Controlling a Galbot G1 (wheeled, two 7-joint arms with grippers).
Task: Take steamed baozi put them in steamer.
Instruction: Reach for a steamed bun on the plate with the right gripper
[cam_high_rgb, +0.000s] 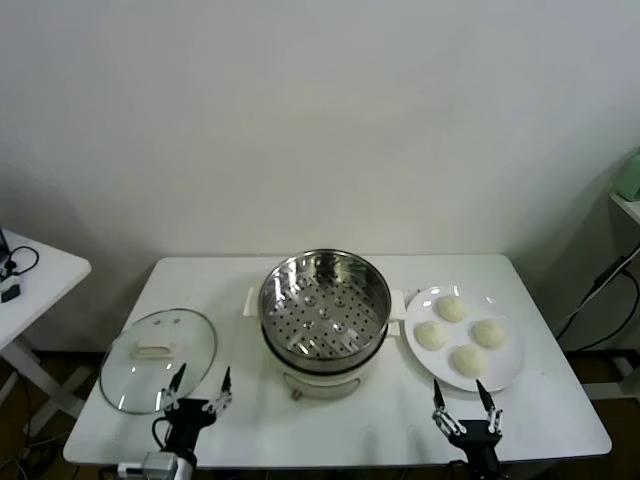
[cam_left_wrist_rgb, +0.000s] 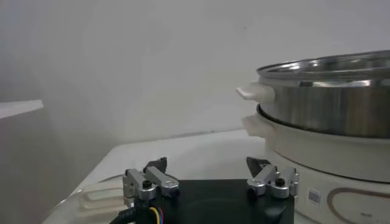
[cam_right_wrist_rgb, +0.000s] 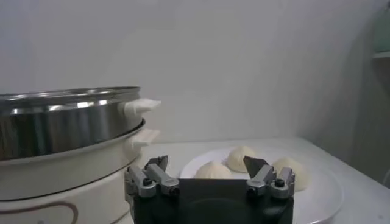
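Several cream-white steamed baozi (cam_high_rgb: 451, 309) lie on a white plate (cam_high_rgb: 508, 372) at the right of the table. The steel steamer (cam_high_rgb: 325, 300) stands in the middle, its perforated tray bare. My right gripper (cam_high_rgb: 466, 398) is open at the front edge, just short of the plate; the right wrist view shows its open gripper (cam_right_wrist_rgb: 206, 164) facing the baozi (cam_right_wrist_rgb: 212, 170) with the steamer (cam_right_wrist_rgb: 67, 128) beside it. My left gripper (cam_high_rgb: 200, 386) is open near the front left, by the glass lid; its wrist view shows the open gripper (cam_left_wrist_rgb: 208, 165) and the steamer (cam_left_wrist_rgb: 329, 109).
A glass lid (cam_high_rgb: 158, 358) lies flat on the table's left side. A second white table (cam_high_rgb: 30, 275) stands off to the far left. The white wall rises behind. Bare tabletop runs along the front edge (cam_high_rgb: 330, 430) between the grippers.
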